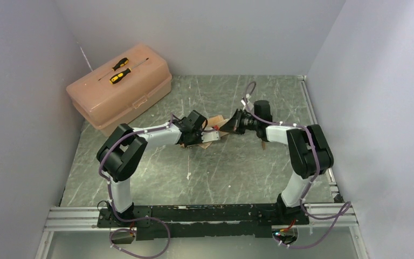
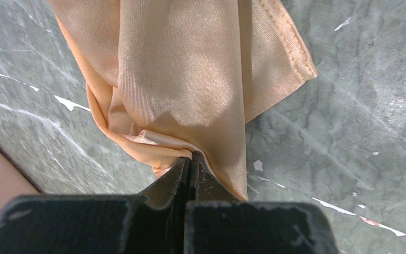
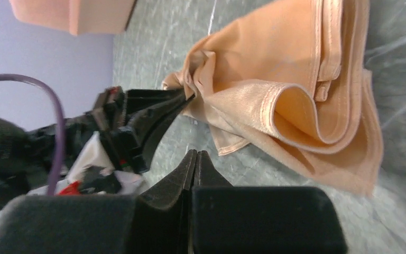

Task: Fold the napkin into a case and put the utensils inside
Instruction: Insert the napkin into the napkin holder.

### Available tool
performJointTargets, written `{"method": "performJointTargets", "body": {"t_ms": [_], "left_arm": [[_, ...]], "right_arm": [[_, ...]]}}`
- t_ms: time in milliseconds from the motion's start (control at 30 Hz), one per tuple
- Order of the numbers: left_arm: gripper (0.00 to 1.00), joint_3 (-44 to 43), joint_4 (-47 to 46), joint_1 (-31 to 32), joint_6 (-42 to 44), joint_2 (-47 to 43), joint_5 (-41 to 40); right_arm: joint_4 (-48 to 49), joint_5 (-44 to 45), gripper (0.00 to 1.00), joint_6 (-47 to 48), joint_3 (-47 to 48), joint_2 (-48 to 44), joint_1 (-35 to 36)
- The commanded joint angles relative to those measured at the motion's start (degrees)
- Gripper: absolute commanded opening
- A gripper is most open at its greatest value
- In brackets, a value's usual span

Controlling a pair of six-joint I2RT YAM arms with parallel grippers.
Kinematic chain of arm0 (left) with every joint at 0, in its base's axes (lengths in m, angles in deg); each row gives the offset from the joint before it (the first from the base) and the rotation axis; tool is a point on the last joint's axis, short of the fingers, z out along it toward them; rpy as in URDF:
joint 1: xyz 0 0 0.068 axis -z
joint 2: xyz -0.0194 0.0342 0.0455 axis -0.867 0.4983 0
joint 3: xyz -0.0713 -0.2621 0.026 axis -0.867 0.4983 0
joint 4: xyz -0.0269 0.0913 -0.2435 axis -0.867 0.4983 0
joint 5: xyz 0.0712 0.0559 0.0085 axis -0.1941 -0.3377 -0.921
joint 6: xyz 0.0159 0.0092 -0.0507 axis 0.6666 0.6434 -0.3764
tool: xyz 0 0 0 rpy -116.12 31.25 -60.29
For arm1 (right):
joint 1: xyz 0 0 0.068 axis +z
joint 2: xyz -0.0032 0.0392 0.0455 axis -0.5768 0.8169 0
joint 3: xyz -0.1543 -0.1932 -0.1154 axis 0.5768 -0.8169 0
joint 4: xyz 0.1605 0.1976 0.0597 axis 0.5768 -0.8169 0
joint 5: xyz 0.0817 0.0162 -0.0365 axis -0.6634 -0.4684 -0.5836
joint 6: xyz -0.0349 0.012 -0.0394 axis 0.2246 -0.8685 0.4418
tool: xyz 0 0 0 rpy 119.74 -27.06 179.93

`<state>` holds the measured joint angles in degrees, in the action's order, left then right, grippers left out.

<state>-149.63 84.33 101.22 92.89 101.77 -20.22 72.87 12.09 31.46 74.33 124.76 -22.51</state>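
Note:
The napkin (image 2: 190, 69) is a peach-tan satin cloth, bunched and loosely folded on the grey marbled table. In the top view only a small part of the napkin (image 1: 219, 128) shows between the two grippers. My left gripper (image 2: 191, 157) is shut on a bunched corner of it; the right wrist view shows the left gripper (image 3: 186, 99) pinching that corner of the napkin (image 3: 296, 79). My right gripper (image 3: 196, 154) is shut and empty, just short of the cloth's near hem. In the top view the right gripper (image 1: 234, 124) faces the left gripper (image 1: 213, 132). A brown wooden utensil is partly visible under the right arm.
A pink plastic toolbox (image 1: 119, 86) stands at the back left with two yellow-and-black screwdrivers (image 1: 119, 70) on its lid. Its corner also shows in the right wrist view (image 3: 74, 16). Grey walls close off the left, back and right sides.

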Motion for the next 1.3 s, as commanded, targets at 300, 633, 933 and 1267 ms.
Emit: {"method": "performJointTargets", "body": {"t_ms": [300,633,933,1267], "left_arm": [[0.03,-0.84,6.22,-2.32,-3.36,4.29,3.80],[0.03,-4.51,7.12,-4.56,-5.01,5.73,4.77],[0.03,-5.55,8.07,-6.59,-7.96,6.65,6.18],[0.03,-5.98,8.53,-6.65,-10.72,6.78,8.05]], "right_arm": [[1.65,2.24,0.00,2.96,16.13,17.19,5.75],[-7.00,9.43,0.00,11.06,22.56,21.83,6.69],[10.67,10.57,0.34,14.21,0.20,-3.21,6.02],[15.37,24.81,0.49,27.00,-21.30,-20.15,19.42]]}}
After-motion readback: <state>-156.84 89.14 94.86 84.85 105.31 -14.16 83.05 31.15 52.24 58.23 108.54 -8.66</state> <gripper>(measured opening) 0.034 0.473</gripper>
